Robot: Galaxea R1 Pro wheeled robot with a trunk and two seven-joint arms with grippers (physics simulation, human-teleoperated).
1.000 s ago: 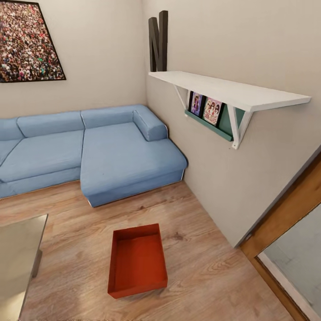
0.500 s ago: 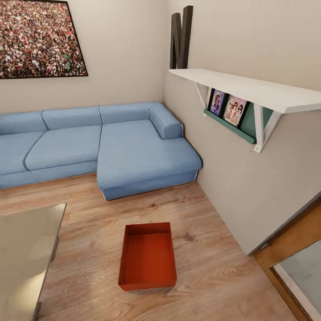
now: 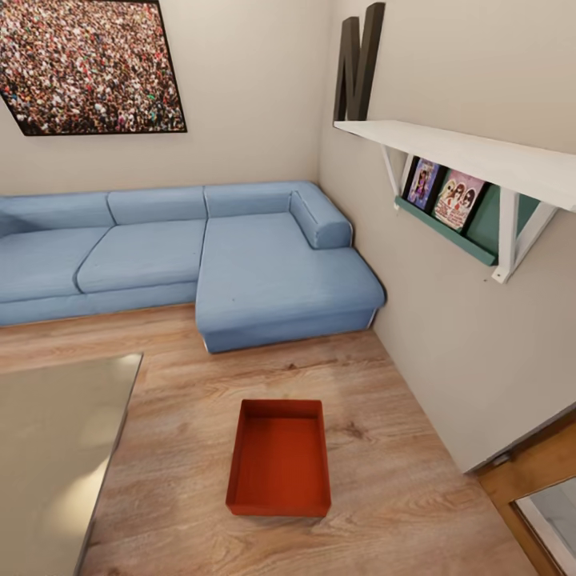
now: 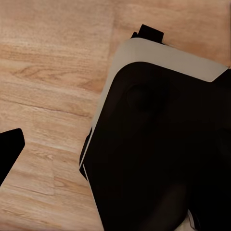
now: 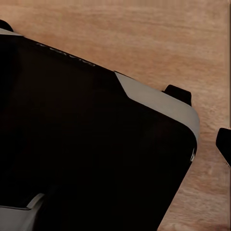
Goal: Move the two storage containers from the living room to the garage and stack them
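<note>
One storage container is seen in the head view, lying on the light wood-plank floor of the living room, near the camera and roughly centred. It is set in front of the blue sofa, with bare floor between the two, and to the right of a glass-topped desk at the near left. Its long axis runs near to far, almost straight away from the robot, with the open top upward and nothing inside. The wrist views look down on dark robot bodywork and floor planks, so the state of the fingers cannot be told, nor which arm is nearer the bin. Since the bin lies ahead and low, an approach forward and a reach downward are judged necessary before any grasp.
</note>
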